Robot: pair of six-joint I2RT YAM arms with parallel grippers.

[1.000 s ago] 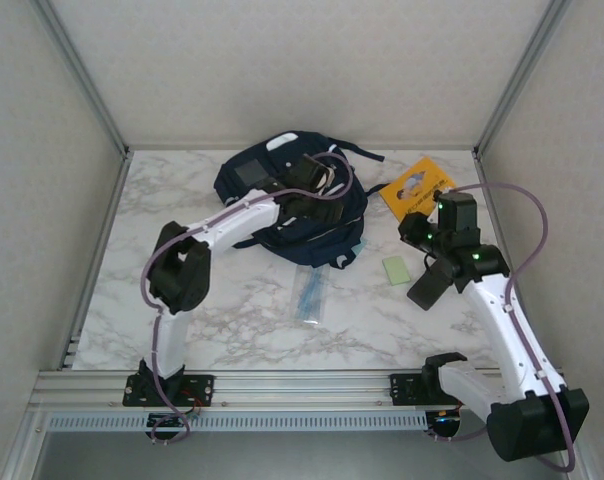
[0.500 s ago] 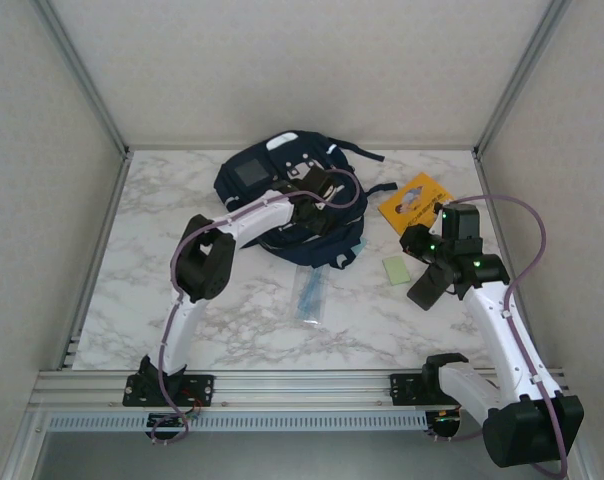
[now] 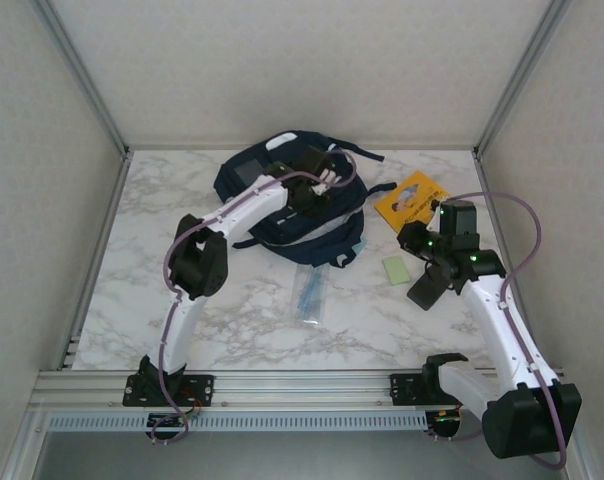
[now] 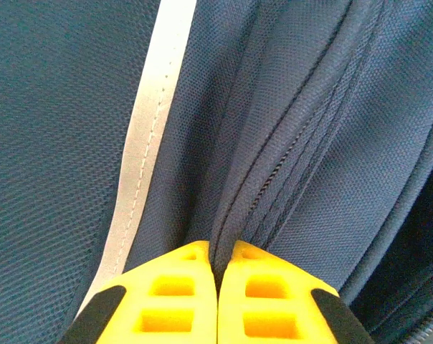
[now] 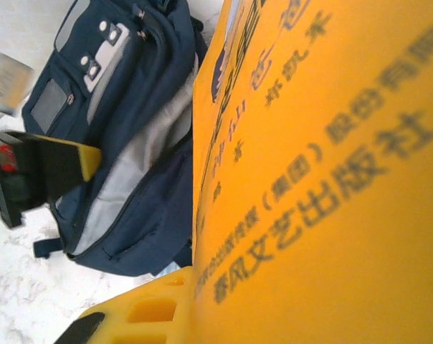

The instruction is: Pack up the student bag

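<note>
Since a second ago, left arm (image 3: 237, 210) reaches farther over student bag (image 3: 244, 185), far-centre on the surface (image 3: 182, 300): large, judged soft, floppy; take by seam or zip edge. Next, orange book (image 3: 412, 197): thin, stiff, gripped by right tool (image 3: 423, 222). Last, left tool (image 4: 216, 247): clenched on bag fabric beside zip (image 4: 274, 179).
</note>
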